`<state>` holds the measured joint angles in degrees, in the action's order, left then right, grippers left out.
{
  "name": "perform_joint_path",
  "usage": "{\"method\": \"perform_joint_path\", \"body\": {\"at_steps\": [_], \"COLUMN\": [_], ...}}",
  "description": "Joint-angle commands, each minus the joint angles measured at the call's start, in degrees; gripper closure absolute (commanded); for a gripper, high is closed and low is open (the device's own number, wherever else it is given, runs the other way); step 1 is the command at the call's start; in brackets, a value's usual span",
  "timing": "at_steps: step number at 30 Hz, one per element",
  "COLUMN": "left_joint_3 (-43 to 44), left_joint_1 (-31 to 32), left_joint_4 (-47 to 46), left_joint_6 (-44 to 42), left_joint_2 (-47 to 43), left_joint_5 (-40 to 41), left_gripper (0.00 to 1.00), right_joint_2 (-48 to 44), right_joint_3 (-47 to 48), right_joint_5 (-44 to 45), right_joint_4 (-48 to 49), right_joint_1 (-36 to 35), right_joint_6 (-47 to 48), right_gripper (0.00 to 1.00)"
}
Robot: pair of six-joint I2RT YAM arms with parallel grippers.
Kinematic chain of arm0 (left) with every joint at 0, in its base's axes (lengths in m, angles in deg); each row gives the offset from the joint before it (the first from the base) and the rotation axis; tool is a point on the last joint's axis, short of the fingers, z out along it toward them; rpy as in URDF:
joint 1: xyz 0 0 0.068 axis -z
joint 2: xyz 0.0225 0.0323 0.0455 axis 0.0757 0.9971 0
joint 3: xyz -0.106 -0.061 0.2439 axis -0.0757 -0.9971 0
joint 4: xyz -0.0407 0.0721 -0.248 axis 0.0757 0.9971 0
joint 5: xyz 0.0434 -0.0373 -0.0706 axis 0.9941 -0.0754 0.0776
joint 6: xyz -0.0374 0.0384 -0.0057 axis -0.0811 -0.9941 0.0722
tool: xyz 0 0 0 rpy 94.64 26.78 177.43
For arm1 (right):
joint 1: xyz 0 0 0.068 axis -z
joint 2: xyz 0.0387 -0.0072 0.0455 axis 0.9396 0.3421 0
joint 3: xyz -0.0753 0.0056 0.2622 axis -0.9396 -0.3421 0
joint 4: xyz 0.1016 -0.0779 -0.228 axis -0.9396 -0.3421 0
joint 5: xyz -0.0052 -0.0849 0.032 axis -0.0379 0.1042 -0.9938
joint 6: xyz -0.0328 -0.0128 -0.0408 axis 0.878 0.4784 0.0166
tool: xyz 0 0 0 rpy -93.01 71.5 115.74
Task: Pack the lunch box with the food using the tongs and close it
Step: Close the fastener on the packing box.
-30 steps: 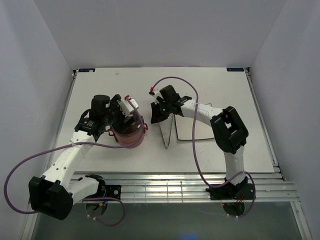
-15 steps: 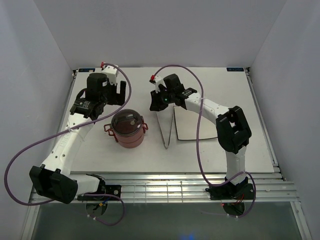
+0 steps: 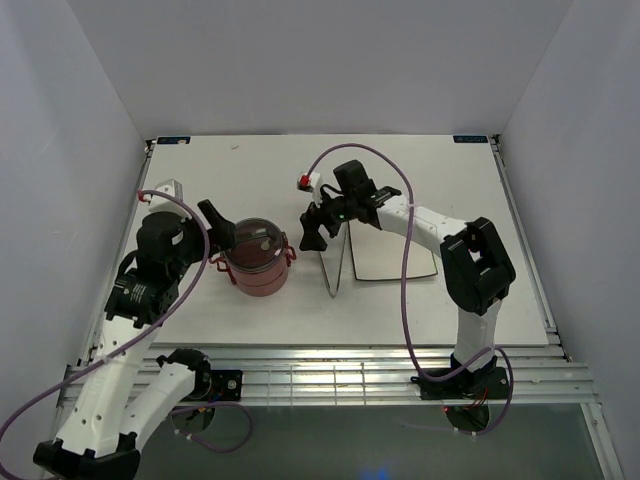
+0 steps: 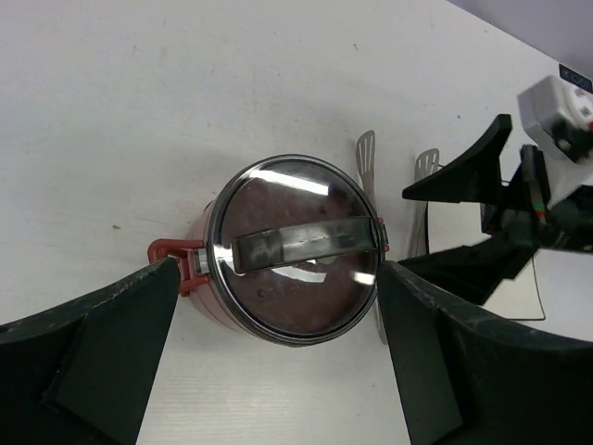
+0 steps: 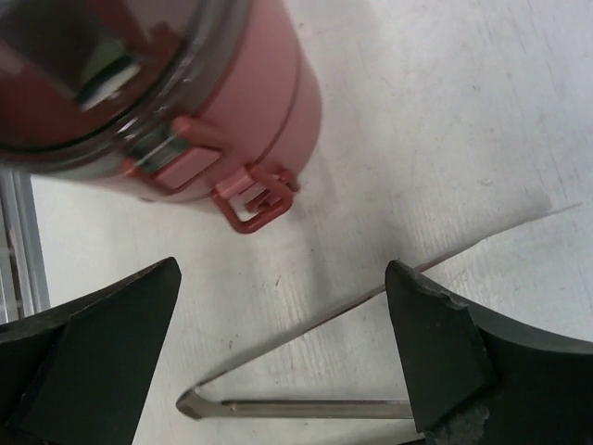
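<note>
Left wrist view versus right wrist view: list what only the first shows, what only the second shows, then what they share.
Only the left wrist: the two flat tips of the tongs, and the right gripper, open. Only the right wrist: the box's stacked red side wall, a red clasp sticking out from it, and the tongs' joined end. Both: the covered lunch box and the tongs lying beside it on the white table.
</note>
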<state>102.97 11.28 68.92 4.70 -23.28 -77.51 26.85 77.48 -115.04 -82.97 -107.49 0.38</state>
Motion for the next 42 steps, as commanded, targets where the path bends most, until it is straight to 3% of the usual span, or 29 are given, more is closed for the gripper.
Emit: {"method": "perform_joint_path", "body": {"at_steps": [1,6,8,11,15,19,20,22,23,27,34,41,42], "left_joint_3": [-2.4,-2.7,-1.8,0.5,1.6,-0.8,-1.7,-2.6,-3.2,-5.3,-10.1,-13.9,-14.3], "left_joint_1": [-0.5,-1.0,-1.5,-2.0,-2.1,-2.3,-2.6,-3.2,-3.8,-4.6,-5.0,-5.0,-5.0], "left_joint_4": [-0.5,0.2,-0.9,-3.4,-3.3,-6.0,-6.3,-6.9,-7.2,-8.9,-8.3,-10.4,-10.7], "left_joint_6": [8.8,13.0,13.1,7.8,4.1,4.1,4.8,5.9,6.4,8.5,10.2,11.6,11.4], "left_joint_2": [3.5,3.6,3.3,6.1,8.0,6.4,6.5,6.9,6.9,6.8,3.4,2.6,2.4], "left_joint_5": [1.8,7.7,7.0,0.6,2.3,1.4,1.6,0.8,0.0,-3.0,4.3,5.4,6.2], "left_gripper": [0.03,0.02,0.02,0.02,0.06,0.28,0.44,0.61,0.83,1.0,1.0,1.0,1.0], "right_joint_2": [-5.4,-4.8,-4.4,-2.0,1.7,-2.8,-3.3,-3.2,-2.7,3.3,6.5,11.0,11.4], "right_joint_3": [0.7,4.3,4.9,8.6,18.0,15.6,15.5,16.4,17.4,23.3,25.0,27.0,26.9], "right_joint_5": [-8.7,-21.0,-20.0,-14.9,-7.9,-7.1,-5.7,-4.6,-4.8,-6.7,-5.9,-6.8,-6.8], "right_joint_4": [-5.2,-15.0,-14.5,-10.3,-10.4,-6.3,-6.2,-6.3,-5.9,-8.5,-6.3,-7.2,-7.0], "right_joint_1": [0.2,-0.2,-1.3,-2.5,-2.6,-5.7,-6.7,-8.6,-9.0,-9.4,-12.5,-13.6,-13.7], "right_joint_6": [12.2,23.4,25.1,21.0,8.3,7.6,9.3,12.4,14.1,14.9,18.1,19.6,19.6], "right_gripper": [0.02,0.1,0.1,0.09,0.02,0.02,0.03,0.04,0.04,0.01,0.0,0.0,0.04]}}
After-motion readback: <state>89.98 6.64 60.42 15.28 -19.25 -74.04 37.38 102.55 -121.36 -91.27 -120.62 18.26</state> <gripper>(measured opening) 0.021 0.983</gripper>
